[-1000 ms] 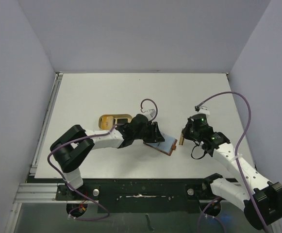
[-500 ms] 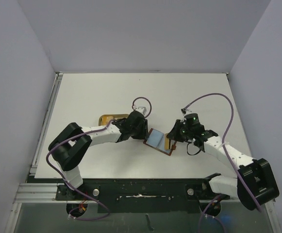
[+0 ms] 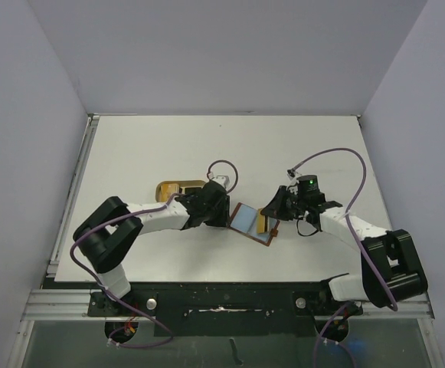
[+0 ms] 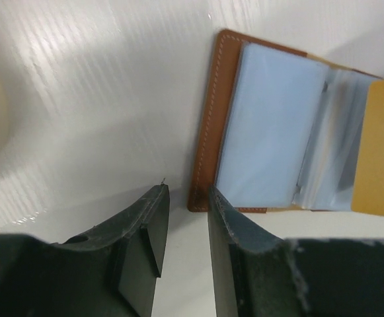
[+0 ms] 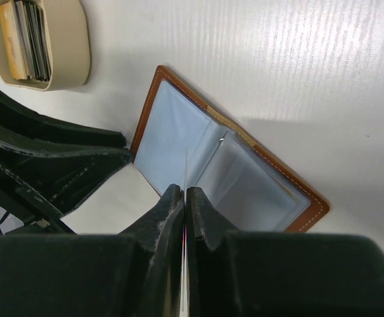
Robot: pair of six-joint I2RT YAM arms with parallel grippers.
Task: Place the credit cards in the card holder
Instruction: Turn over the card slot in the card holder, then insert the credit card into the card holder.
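Overhead, a white bench (image 3: 130, 153) with two arms meeting at a brown wallet (image 3: 247, 221) that lies open near the middle of the bench, toward the front. Its inside shows pale blue clear sleeves (image 5: 244, 188).

The right claw (image 5: 184, 191) is pinched tight on a thin card (image 4: 380, 148). Its own camera sees the card edge-on, as a fine line above the wallet's fold. The card's face cannot be read there. From the left wrist, the card shows as a blurred tan patch over the wallet's far half, cut off by the frame edge. Whether its tip is already inside a sleeve cannot be told.

The left claw (image 4: 186, 197) sits low at the wallet's left edge, with a narrow gap between its fingers and the wallet's brown corner and bare bench showing through it. It holds nothing. Whether a finger touches the leather edge is unclear.

A tan tray (image 5: 73, 46) with rounded ends lies left of the wallet, partly hidden under the left arm in the overhead view. More cards (image 5: 26, 33) stand on edge in it, one tan and the others dark, too tightly packed to count. The tray's top is cut off in the right wrist view.
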